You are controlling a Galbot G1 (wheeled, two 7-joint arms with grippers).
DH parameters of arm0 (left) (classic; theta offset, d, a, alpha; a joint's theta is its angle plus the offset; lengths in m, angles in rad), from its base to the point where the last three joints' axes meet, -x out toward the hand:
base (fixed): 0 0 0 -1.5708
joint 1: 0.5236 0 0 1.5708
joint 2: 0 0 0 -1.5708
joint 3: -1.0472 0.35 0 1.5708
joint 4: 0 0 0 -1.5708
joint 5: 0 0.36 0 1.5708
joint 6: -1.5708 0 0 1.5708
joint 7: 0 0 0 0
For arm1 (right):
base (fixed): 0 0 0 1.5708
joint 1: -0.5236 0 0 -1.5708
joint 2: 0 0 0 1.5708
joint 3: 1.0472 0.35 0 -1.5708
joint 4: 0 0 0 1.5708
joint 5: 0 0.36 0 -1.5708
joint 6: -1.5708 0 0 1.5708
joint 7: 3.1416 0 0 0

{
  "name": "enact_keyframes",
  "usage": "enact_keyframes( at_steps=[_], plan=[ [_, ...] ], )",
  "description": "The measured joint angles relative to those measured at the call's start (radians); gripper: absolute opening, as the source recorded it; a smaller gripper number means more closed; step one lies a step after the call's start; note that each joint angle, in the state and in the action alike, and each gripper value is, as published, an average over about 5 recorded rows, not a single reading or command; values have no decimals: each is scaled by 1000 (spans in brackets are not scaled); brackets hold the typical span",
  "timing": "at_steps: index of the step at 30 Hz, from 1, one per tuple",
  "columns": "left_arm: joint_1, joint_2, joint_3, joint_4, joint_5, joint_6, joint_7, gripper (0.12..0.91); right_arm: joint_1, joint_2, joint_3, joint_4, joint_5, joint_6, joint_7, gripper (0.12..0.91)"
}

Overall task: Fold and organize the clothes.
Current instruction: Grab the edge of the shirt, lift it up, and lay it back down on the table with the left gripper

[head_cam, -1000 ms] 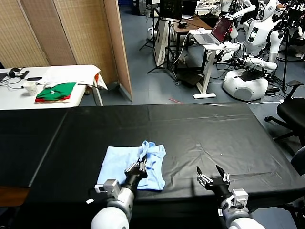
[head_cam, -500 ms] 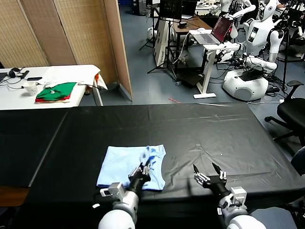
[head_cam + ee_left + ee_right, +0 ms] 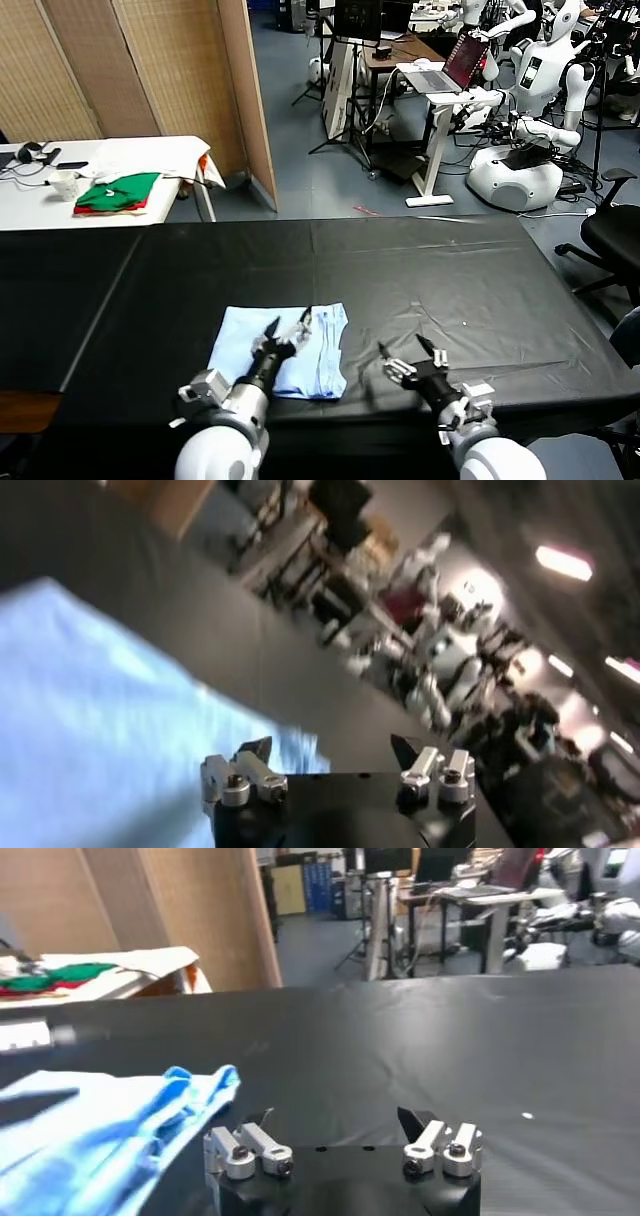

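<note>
The clothes, one pale light-blue T-shirt [image 3: 240,345], lie folded into a rough rectangle on the black table [image 3: 450,270], with a bunched edge on the robot's right side. My left gripper [image 3: 290,322] hovers over that bunched edge, open, holding nothing. In the left wrist view the shirt [image 3: 90,710] fills one side and the gripper [image 3: 330,750] is spread wide. My right gripper [image 3: 407,349] is open above bare table just right of the shirt. The right wrist view shows the shirt's crumpled edge [image 3: 130,1123] beside the open gripper [image 3: 335,1120].
A white side table [image 3: 120,160] at the back left carries folded green and red garments [image 3: 118,192], a cup and headphones. Wooden screens, desks, a laptop and other robots stand beyond the table. An office chair [image 3: 615,235] is at the far right.
My left gripper has let go of the shirt's edge and opened; the raised fold now lies on the shirt. My right gripper has moved left, closer to the shirt.
</note>
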Motion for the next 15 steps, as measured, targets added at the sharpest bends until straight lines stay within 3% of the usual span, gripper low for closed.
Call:
enact_keyframes(
  at_steps=[9,15],
  plan=[
    [31,150,-91,12,185,-59,24,907,143,11,-169,-89,-139,-13,8,907],
    [44,174,-120,31,242,-84,39,907,189,17,-197,-149,-264,-111,25,907]
  ],
)
